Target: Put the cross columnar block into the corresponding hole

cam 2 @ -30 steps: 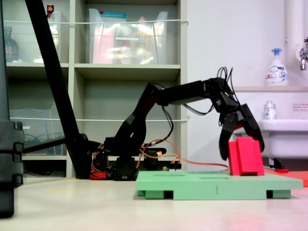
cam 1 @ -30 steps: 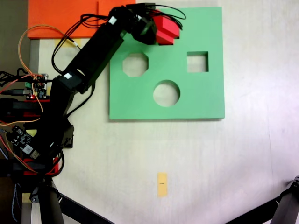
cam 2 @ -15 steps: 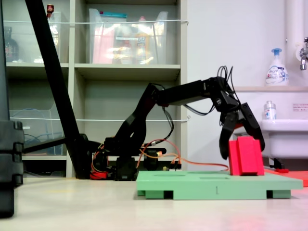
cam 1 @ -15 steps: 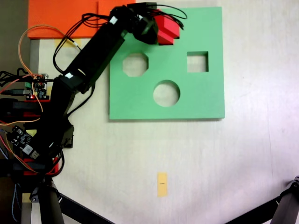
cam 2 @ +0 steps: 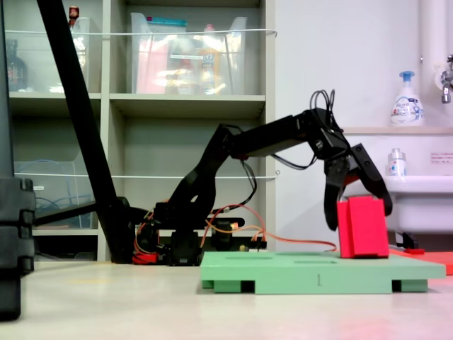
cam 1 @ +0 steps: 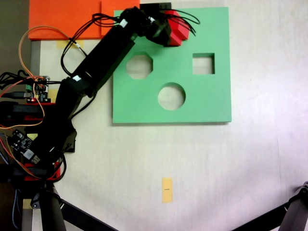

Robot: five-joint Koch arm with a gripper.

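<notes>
Block [cam 2: 362,227] first: your red cross columnar block stood upright between the two jaws of the pincer [cam 2: 359,221] in the side-on fixed view, long axis vertical, lower end at the top face of the green board [cam 2: 304,273]. Your pincer's jaws were spread about the block's width, one down each side of its upper part, and they appeared to clamp it. From above, the block [cam 1: 176,32] sat directly under the pincer [cam 1: 169,30] near the board's [cam 1: 202,103] far edge; the plus-shaped hole beneath it was covered, so you could not tell whether the block had entered it. The octagonal [cam 1: 139,66], square [cam 1: 203,63] and round [cam 1: 171,96] cutouts lay lower in the top view than your pincer.
</notes>
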